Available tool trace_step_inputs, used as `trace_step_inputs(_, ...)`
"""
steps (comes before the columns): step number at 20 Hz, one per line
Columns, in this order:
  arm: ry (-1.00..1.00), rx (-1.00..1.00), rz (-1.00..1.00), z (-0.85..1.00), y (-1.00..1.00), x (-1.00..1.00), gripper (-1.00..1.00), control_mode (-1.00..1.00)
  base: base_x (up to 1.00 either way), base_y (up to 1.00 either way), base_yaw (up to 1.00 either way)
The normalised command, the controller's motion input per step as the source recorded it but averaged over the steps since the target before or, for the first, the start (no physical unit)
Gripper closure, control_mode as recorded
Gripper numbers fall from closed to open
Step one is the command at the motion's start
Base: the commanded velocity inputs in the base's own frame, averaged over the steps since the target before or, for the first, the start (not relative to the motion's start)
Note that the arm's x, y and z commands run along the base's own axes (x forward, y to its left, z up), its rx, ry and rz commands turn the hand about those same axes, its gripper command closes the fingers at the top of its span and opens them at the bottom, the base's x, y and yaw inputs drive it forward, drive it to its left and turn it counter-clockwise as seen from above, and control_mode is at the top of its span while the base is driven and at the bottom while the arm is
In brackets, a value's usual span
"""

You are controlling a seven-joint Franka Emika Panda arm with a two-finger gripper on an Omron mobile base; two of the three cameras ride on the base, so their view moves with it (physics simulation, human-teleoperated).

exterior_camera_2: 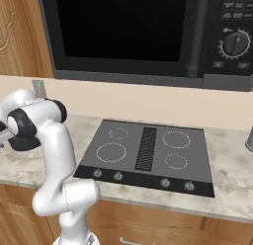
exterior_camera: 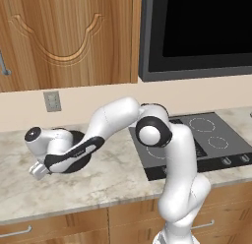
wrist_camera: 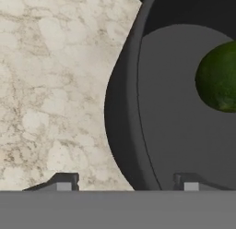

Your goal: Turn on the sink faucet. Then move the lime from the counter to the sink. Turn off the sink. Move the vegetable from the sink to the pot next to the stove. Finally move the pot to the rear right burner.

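on the marbled counter (wrist_camera: 50,85), the end effector (wrist_camera: 124,182) straddles the pot (wrist_camera: 124,108) wall, jaws apart, lime (wrist_camera: 219,78) inside.

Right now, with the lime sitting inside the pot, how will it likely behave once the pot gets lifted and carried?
The lime is round and sits loose on the pot's flat floor, so it will probably roll. The raised wall should keep it inside. It looks small beside the pot, so likely adds little weight.

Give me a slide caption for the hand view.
End effector straddles the black pot's rim; lime sits inside, marbled counter alongside.
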Motion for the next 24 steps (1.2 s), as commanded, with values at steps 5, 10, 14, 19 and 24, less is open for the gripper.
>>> trace_step_inputs(5, 0.0, 0.0, 0.0, -0.01, 0.0, 0.0, 1.0, -1.0, 0.0, 0.0, 0.0)
trace_step_inputs(10, -0.06, 0.01, 0.0, 0.01, -0.07, 0.01, 1.0, -1.0, 0.0, 0.0, 0.0)
trace_step_inputs(14, -0.18, 0.01, 0.0, 0.39, -0.31, -0.09, 1.0, -1.0, 0.0, 0.0, 0.0)
trace_step_inputs(19, -0.2, 0.04, 0.0, 0.56, -0.5, -0.22, 1.0, -1.0, 0.0, 0.0, 0.0)
trace_step_inputs(24, -0.08, 0.07, -0.03, 0.49, -0.62, -0.09, 1.0, -1.0, 0.0, 0.0, 0.0)
